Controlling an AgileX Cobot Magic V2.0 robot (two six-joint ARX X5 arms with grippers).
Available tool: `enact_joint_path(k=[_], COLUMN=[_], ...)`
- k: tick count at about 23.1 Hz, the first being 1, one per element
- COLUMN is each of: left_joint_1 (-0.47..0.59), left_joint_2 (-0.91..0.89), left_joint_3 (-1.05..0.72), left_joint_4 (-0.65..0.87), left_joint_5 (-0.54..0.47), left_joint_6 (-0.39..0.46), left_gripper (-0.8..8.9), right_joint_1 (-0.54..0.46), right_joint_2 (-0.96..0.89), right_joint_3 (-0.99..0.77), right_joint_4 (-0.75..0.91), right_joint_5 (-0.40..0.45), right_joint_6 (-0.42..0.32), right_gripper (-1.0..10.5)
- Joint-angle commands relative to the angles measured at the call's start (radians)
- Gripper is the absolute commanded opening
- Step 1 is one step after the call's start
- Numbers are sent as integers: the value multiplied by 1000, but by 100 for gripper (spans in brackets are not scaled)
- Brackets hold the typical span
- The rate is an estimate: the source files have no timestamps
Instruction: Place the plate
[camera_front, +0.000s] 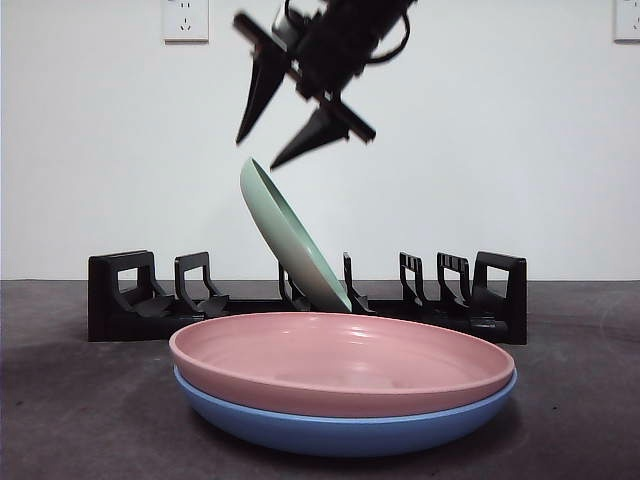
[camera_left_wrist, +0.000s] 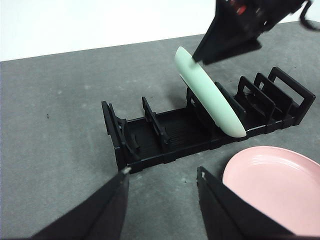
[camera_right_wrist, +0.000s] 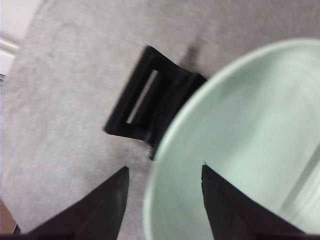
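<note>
Black fingers of the right gripper (camera_front: 290, 140) hang spread apart just above the top rim of the green plate (camera_front: 292, 240), not touching it; nothing is held between them. In the right wrist view the same fingers (camera_right_wrist: 120, 200) frame the plate's pale green rim (camera_right_wrist: 170, 150), with one end of the rack beyond it.

Below them, the green plate stands tilted in a middle slot of the black rack (camera_front: 130, 300), its lower edge down among the dividers and its upper edge leaning toward the rack's left end as the front view shows it. The left wrist view shows it resting against a divider (camera_left_wrist: 210, 100), with free slots on either side.

Farther out, the left gripper (camera_left_wrist: 162, 180) hovers over the grey bench (camera_left_wrist: 60, 130) on the near side of the rack, its fingers parted and holding nothing.

Nearer the front camera, a pink plate (camera_front: 340, 360) lies nested in a blue plate (camera_front: 330, 430) on the bench, just in front of the rack and apart from it. Behind the bench, a white wall carries a power socket (camera_front: 185, 18) high on the left and part of another at the top right corner.
</note>
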Motion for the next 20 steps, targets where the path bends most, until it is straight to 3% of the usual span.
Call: enact_joint_path(k=[1,7,13,20], left_joint_1=[-3,-3,-3,-3], left_joint_2=[3,3,3,3], left_joint_3=[6,6,6,6], left_joint_4=[10,10,-6,-27], left_joint_5=[-5,-5,-5,-5], left_joint_6=[-5,-5,-4,-5], left_gripper=[219,219,219,219], right_joint_1=[15,35,58,61], right_joint_2=[34,42,42,31], right_joint_3=[31,31,31,31], right_joint_4=[10,27,34,2], right_joint_5=[-3,-3,8,11], right_joint_6=[23,23,21,-2], right_gripper=[225,222,37,16])
